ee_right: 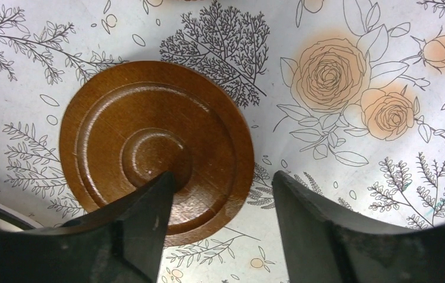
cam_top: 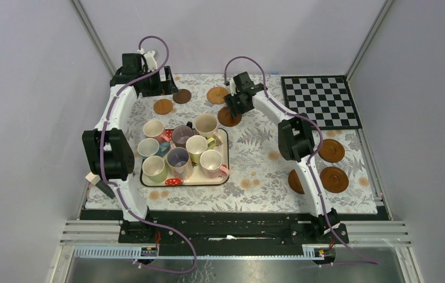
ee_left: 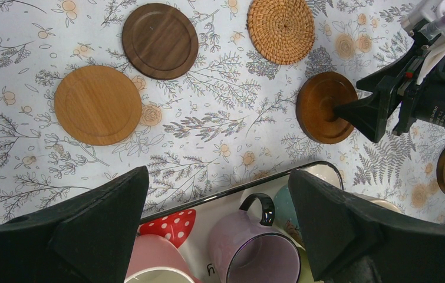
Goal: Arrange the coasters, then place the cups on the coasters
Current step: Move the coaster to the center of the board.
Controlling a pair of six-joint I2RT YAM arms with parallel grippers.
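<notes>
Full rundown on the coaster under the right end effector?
The coaster is a glossy reddish-brown disc, wood-like, with a raised rim, a sunken ring and a centre boss. It lies flat on the floral tablecloth, no cup on it. The right end effector straddles its edge, open: one finger at the centre, the other outside the rim.

Light is bright, even and diffuse, from overhead. In the top view shadows around the tray (cam_top: 184, 184) are faint and soft-edged; walls (cam_top: 237, 35) behind it wash to pale lavender, and frame lines (cam_top: 93, 35) lean outward. From the left wrist the tray's rim carries a thin white glint; the left fingers (ee_left: 90, 236) before it are featureless black, slightly soft. From the right wrist the coaster (ee_right: 208, 135) beyond the tray's far right corner is sharp, mildly glossy; the right fingers (ee_right: 131, 242) blur.
</notes>
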